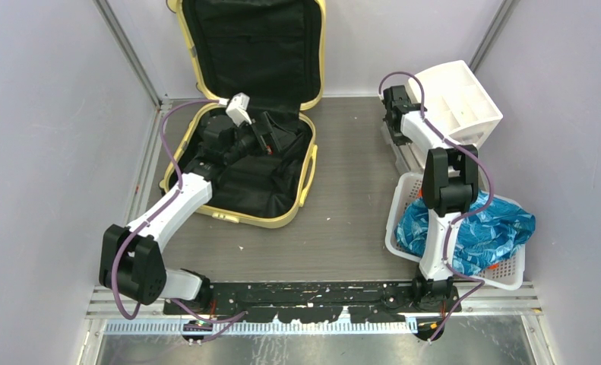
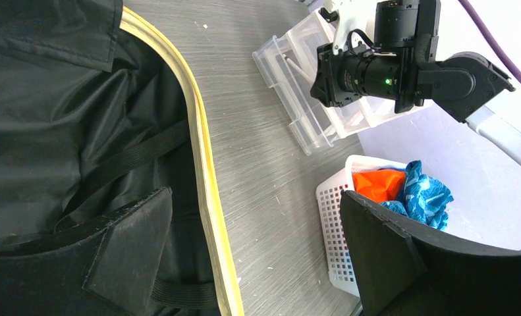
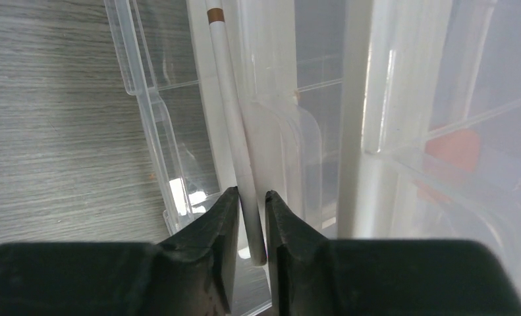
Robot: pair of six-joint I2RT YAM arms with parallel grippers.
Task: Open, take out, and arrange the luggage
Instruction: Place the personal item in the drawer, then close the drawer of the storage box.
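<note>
Pale yellow hard-shell luggage [image 1: 253,221] lies open at far left, rounded corners, black fabric lining showing.
Your left gripper [image 2: 277,263] is over that lining, spread wide, holding nothing. Your right gripper [image 3: 251,197] is at the clear plastic drawer [image 3: 139,72] far right, a slit apart around a thin white stick [image 3: 228,99]; can't tell if it's pinched.

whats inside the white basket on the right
A crumpled blue bundle fills the basket, with something orange beside it. Whatever lies under them is covered.
</note>
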